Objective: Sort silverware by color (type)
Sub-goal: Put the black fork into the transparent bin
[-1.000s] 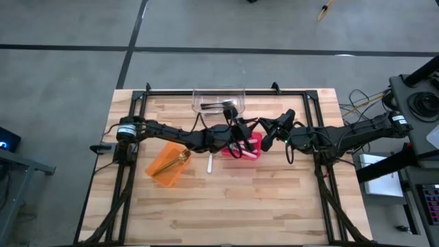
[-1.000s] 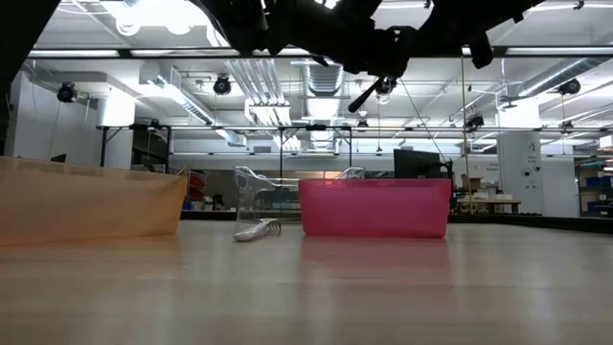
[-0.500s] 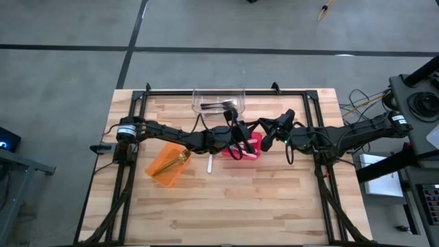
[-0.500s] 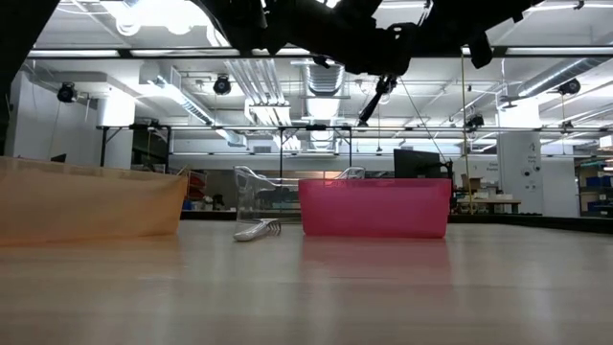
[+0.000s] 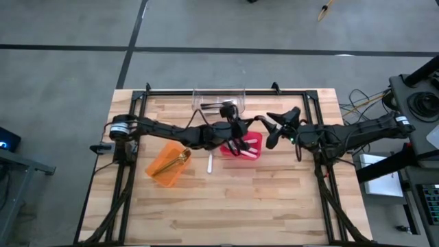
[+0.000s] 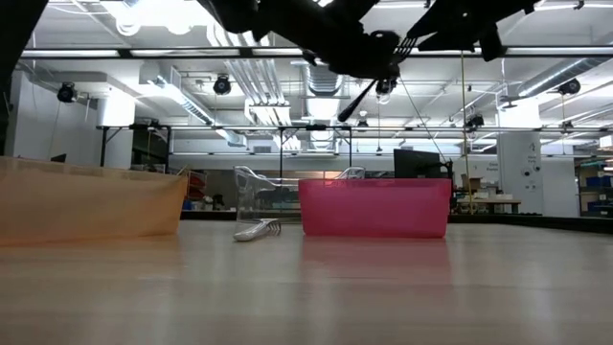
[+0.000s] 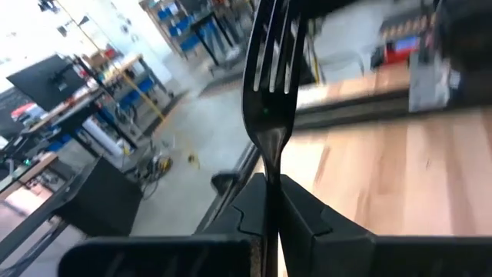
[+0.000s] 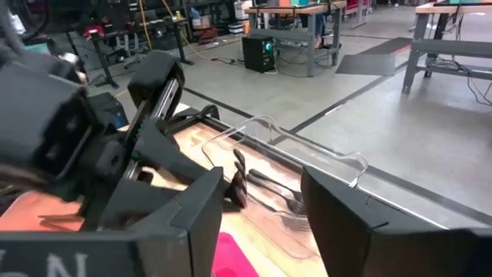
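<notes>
My left gripper (image 5: pixel 239 130) hangs over the red bin (image 5: pixel 241 152), shut on a dark fork (image 7: pixel 269 69). In the low view the fork (image 6: pixel 357 100) shows as a slanting dark bar high above the bins. My right gripper (image 5: pixel 273 129) stands open just to the right of it, with nothing between its fingers (image 8: pixel 261 223). More dark forks (image 8: pixel 277 192) lie in the clear bin (image 5: pixel 218 96). A gold piece (image 5: pixel 180 158) lies in the orange bin (image 5: pixel 164 168). Silver pieces (image 5: pixel 251 147) lie in the red bin. One silver piece (image 5: pixel 210 163) lies flat on the table. My left gripper pinches the dark fork between its two fingers on the handle just behind the neck (image 7: pixel 269 171). The tines stick out past the fingertips and the rest of the handle sticks out below the fingers. The fingers come about level from the table's left. The fork is lifted clear.
The three bins stand in the table's far half: orange (image 6: pixel 91 201) at the left, clear (image 6: pixel 259 196) at the back, red (image 6: pixel 374 206) in the middle. A black frame (image 5: pixel 226 91) runs along the table's far and side edges. Bare wood fills the near half.
My right gripper has opened, let go of the dark fork and drawn back a little toward the table's right edge. The fork stays in my left gripper, high above the red bin, and its slant has shifted slightly.
</notes>
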`<state>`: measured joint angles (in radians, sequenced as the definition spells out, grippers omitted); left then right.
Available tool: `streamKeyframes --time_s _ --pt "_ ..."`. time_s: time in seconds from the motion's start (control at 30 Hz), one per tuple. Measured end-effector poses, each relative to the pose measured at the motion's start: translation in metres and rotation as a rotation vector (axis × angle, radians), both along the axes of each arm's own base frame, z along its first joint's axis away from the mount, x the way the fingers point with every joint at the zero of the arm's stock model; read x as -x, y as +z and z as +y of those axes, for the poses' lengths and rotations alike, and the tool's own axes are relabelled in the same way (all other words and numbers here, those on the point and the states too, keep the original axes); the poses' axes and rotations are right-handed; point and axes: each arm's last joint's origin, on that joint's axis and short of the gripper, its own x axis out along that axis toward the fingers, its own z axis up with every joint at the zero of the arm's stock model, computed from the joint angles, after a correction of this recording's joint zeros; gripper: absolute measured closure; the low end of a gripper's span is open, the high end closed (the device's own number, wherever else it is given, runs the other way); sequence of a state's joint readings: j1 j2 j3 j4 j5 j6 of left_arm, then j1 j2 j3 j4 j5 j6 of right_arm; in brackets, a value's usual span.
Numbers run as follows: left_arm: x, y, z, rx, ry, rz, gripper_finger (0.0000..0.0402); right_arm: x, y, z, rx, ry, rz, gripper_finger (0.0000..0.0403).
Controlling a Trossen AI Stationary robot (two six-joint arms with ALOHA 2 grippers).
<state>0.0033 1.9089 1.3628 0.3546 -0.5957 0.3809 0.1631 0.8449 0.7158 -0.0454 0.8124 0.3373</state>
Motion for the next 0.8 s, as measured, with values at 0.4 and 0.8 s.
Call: streamKeyframes --time_s 0.4,0.8 --pt "0.042 0.005 0.076 0.096 -0.061 0.371 0.0401 0.007 -0.003 -0.001 0.010 0.000 0.058 0.0234" --pt "0.069 0.014 0.156 0.257 0.002 0.629 0.0401 0.010 -0.012 -0.006 0.102 -0.003 0.236 0.0234"
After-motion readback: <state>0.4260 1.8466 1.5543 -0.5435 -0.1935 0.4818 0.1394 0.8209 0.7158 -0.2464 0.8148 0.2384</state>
